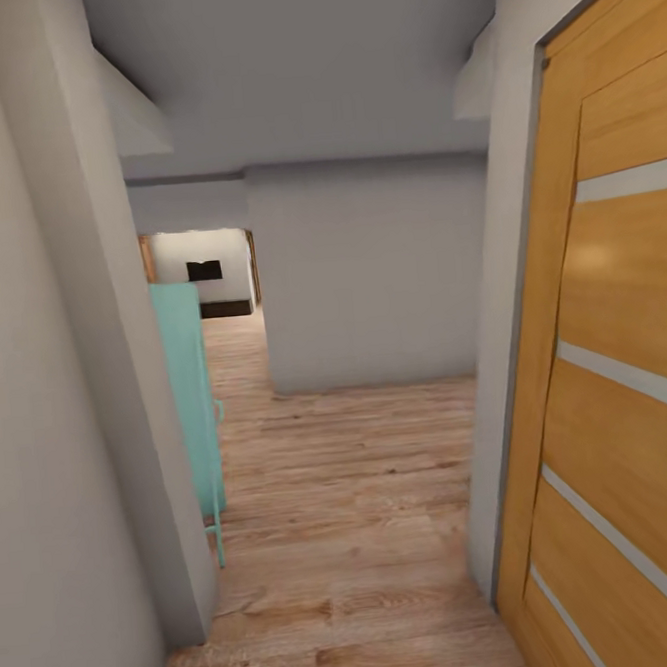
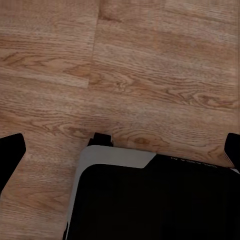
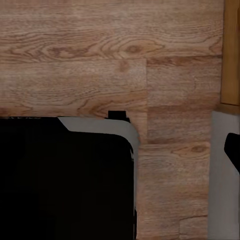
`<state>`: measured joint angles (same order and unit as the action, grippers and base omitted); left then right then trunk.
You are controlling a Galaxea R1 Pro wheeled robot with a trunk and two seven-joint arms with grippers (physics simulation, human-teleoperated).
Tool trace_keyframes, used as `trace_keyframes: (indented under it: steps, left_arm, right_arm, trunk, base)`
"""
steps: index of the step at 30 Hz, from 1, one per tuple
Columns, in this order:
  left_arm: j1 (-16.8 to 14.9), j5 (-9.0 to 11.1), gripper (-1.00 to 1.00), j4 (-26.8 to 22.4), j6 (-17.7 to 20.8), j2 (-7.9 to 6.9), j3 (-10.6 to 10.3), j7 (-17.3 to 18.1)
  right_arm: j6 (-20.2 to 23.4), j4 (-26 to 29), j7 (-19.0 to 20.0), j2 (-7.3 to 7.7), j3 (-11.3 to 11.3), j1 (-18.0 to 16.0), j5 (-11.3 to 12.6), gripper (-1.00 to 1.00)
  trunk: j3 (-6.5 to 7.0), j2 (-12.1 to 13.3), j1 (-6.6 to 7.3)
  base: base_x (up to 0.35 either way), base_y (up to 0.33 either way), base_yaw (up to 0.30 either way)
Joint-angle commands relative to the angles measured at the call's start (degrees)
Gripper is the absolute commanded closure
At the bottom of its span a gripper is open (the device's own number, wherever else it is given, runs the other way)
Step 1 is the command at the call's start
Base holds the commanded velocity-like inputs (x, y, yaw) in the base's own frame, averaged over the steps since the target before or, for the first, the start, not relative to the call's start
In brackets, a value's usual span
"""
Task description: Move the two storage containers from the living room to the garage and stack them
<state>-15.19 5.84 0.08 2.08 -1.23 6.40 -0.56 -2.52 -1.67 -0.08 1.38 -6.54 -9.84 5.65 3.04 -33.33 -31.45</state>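
Note:
The storage containers are out of view. I am in a narrow hallway with a light wood plank floor [image 1: 349, 533]. In the left wrist view my left gripper [image 2: 120, 155] hangs open over the planks, one black fingertip [image 2: 11, 155] at each side edge and nothing between them. In the right wrist view my right gripper [image 3: 120, 150] also points down at the planks. One black fingertip [image 3: 233, 150] shows at the picture's edge, the other is lost against my dark base, and nothing is held.
An orange wooden door [image 1: 616, 351] with pale stripes stands close on the right. A white wall corner [image 1: 103, 342] is close on the left, with a turquoise piece of furniture [image 1: 191, 405] behind it. A grey wall [image 1: 369, 271] blocks straight ahead; the passage continues left of it. My black base [image 2: 150, 200] is below both wrists.

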Motion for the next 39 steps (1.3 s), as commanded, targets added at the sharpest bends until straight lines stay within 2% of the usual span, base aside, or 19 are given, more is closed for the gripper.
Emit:
trace_keyframes:
  steps: [1, 39]
  left_arm:
    - [0.0, 0.6, -1.0, 0.0, 0.2, 0.0, 0.2, -0.1]
    - [0.0, 0.6, -1.0, 0.0, 0.1, 0.05, 0.2, -0.1]
  right_arm:
    - [-0.3, -0.2, 0.0, 0.01, -0.5, -0.1, 0.6, -1.0]
    - [-0.3, -0.2, 0.0, 0.37, -0.6, -0.1, 0.4, -1.0]
  trunk:
    - [-0.01, 0.0, -0.05]
    - [-0.01, 0.0, -0.05]
  base:
    - [0.323, 0.0, 0.0]
    - [0.323, 0.0, 0.0]
